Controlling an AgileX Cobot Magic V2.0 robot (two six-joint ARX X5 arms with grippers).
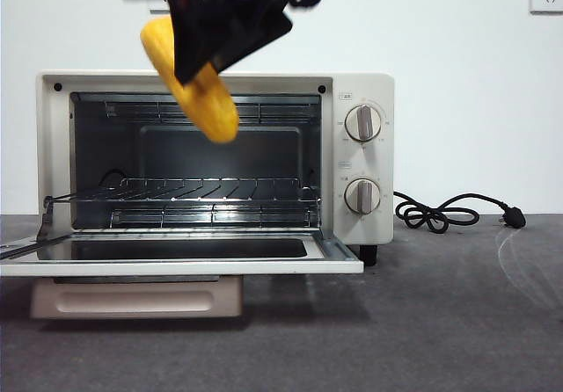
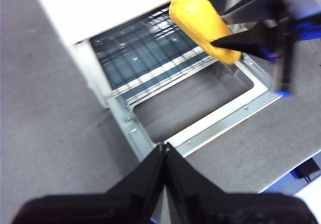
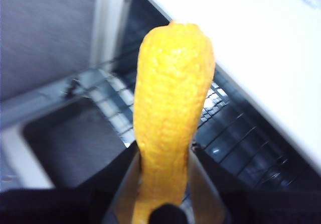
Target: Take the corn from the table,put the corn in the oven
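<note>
The yellow-orange corn (image 1: 207, 102) hangs tilted in the air in front of the open oven (image 1: 361, 84), level with the top of its cavity. My right gripper (image 1: 198, 54) is shut on the corn (image 3: 168, 113), coming down from above. The left wrist view shows the same corn (image 2: 203, 25) held by that other gripper over the lowered oven door (image 2: 200, 128). My left gripper (image 2: 163, 151) is shut with nothing in it, hovering above the door's front edge. The wire rack (image 1: 189, 190) inside the oven is bare.
The oven door (image 1: 176, 256) lies flat open toward the front, with a crumb tray (image 1: 136, 297) below it. Two knobs (image 1: 362, 122) sit on the oven's right panel. A black cord and plug (image 1: 457, 212) lies on the dark grey table (image 1: 440, 322) to the right.
</note>
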